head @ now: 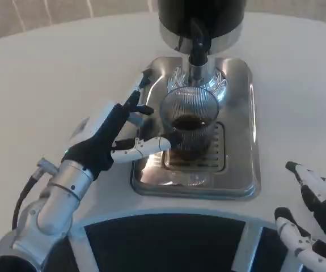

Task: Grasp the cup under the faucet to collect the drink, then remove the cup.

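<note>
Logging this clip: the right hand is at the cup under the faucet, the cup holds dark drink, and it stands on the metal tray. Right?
Not quite: it is the left hand at the cup, as the head view shows. The right hand waits apart at the table's near edge. The cup does sit under the faucet, holding dark drink, on the metal tray.

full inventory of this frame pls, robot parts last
cup: 1, clear ribbed glass, dark drink inside, on the drip grate under the faucet
faucet: 1, black and chrome, above the cup
drip tray: 1, silver, table centre
dispenser: 1, black with chrome band, top centre
table: 1, white
left hand: 1, white and black, fingers at the cup's left side
right hand: 1, white and black, fingers apart, lower right, holding nothing
</note>
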